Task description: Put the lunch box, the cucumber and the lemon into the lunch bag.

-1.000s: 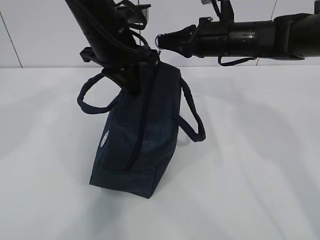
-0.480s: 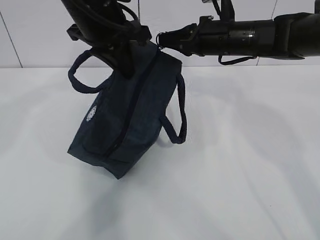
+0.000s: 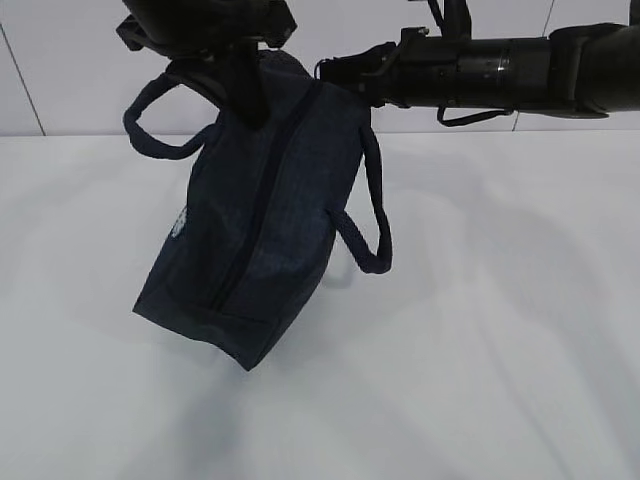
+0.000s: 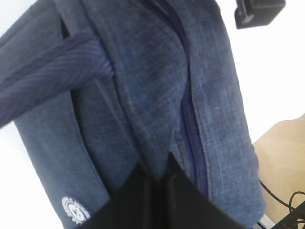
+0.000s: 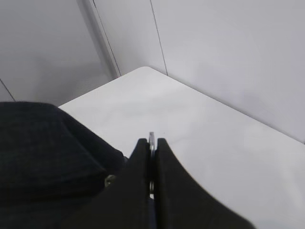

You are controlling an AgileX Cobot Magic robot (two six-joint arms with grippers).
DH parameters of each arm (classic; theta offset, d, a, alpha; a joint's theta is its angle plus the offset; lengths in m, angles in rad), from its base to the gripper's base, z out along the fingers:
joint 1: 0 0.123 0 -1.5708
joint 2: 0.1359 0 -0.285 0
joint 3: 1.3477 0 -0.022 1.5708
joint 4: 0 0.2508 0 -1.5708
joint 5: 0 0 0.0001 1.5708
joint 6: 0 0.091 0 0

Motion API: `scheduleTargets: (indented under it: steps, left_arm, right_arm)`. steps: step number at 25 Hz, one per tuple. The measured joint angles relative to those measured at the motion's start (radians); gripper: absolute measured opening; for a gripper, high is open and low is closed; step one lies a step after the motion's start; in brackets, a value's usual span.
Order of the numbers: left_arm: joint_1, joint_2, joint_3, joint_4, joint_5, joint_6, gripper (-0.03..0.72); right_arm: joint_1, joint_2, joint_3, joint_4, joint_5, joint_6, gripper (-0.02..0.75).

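Lunch bag (image 3: 255, 225) hanging clear of the white tabletop (image 3: 500, 350), lifted and tilted, bottom corner swung toward the front edge and the left, zippered top toward the back edge. Long axis along the zipper line (image 3: 262, 200), running from the low near end up to the high far end. Zipper apparently closed along the visible length. Nearer handle loop (image 3: 365, 235) dangling on the right side, other loop (image 3: 160, 130) sticking out left. No lunch box, cucumber or lemon visible; presumably inside, cannot confirm. Left gripper (image 4: 159, 191) clamped on a fold of the bag's fabric beside the zipper. Farther back, right gripper (image 5: 151, 157) pinched tight on the silver ring pull (image 5: 151, 138) at the bag's upper right end. Both arms on the raised top end.
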Motion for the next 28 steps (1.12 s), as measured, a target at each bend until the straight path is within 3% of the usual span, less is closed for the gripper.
scheduleTargets:
  steps: [10,28]
  left_arm:
    - [-0.074,-0.035,0.002,0.025,-0.006,0.002,-0.008]
    - [-0.081,-0.163,0.007,0.016,-0.006,0.002,-0.008]
  right_arm:
    - [0.000,0.000,0.000,0.000,-0.037,-0.019,0.007]
    - [-0.011,0.008,-0.020,0.019,0.010,-0.011,0.007]
